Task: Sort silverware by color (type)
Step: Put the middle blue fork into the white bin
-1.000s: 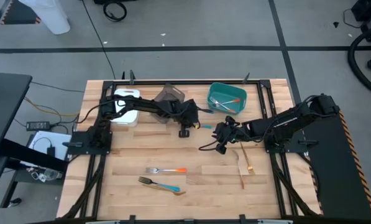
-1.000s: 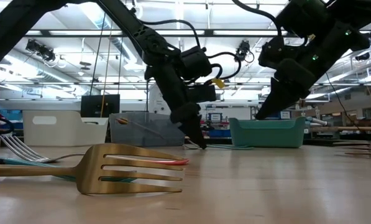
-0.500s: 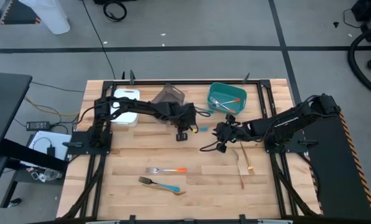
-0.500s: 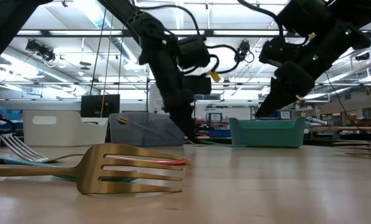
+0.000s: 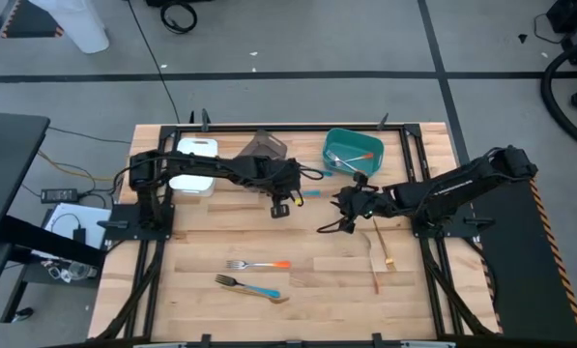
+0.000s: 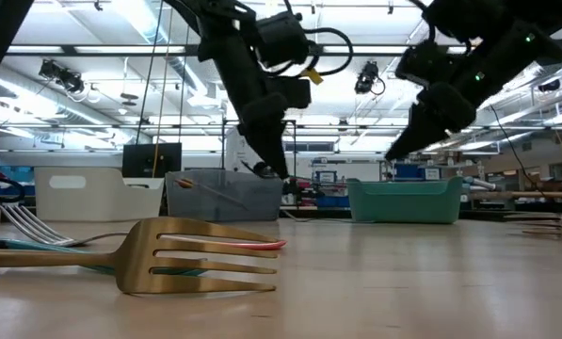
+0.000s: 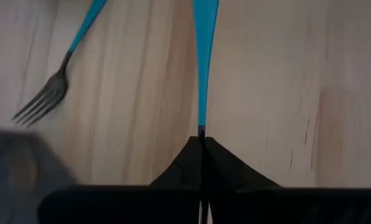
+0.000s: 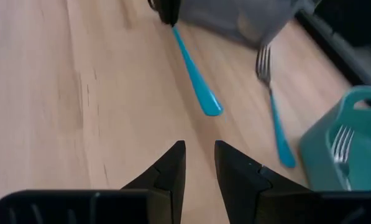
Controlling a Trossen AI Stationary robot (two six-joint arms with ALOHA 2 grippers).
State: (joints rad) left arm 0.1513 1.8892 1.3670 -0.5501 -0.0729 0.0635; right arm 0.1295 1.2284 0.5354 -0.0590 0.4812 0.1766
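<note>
Left gripper [image 7: 202, 140] of mine pinches a blue-handled utensil [image 7: 204, 56] above the table [image 5: 201, 261] near the grey-brown bin [image 5: 265, 148]; another blue fork [image 7: 62, 78] lies beside. Right gripper [image 8: 199, 163] hovers, fingers slightly parted, holding nothing.

Even, bright light falls from overhead; in the low view, ceiling strip lamps [image 6: 92, 73] glare white across the room. Shadows on the counter [image 5: 211, 300] are faint. The nearest gold fork [image 6: 182, 254] looks soft, and both wrist views are slightly blurred.
</note>
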